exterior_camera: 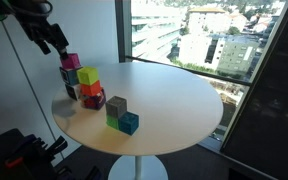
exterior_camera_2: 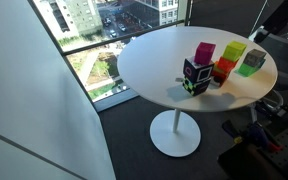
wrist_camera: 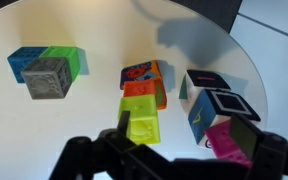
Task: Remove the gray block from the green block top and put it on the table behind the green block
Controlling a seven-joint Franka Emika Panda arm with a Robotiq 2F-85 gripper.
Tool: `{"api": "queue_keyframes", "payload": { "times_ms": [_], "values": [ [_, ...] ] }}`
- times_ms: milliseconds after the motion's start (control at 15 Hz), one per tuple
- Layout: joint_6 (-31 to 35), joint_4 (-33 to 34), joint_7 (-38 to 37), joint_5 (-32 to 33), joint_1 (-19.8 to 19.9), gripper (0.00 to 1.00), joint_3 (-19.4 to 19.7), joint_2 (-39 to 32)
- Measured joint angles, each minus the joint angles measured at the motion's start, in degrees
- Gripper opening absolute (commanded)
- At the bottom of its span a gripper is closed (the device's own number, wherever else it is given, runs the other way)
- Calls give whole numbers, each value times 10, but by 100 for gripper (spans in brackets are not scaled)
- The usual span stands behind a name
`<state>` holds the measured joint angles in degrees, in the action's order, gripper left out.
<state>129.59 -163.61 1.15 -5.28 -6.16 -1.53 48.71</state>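
Note:
The gray block sits on top of the green block, with a teal-blue cube touching the green one. In an exterior view the gray block rests on the green block near the table's front. My gripper is open and empty. It hovers above a cluster of coloured cubes, well apart from the gray block. In an exterior view the gripper hangs above the far left edge of the round white table.
The cluster below the gripper holds a lime cube, an orange cube, a black-and-white patterned cube and a pink cube. A large window stands behind the table. Dark equipment sits beside the table's edge.

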Motion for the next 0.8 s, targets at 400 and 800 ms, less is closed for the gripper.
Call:
{"api": "queue_keyframes", "payload": {
  "times_ms": [400,800],
  "values": [
    [0,0,0,0,0,100,0,0],
    [0,19,0,0,1,100,0,-12]
  ]
}}
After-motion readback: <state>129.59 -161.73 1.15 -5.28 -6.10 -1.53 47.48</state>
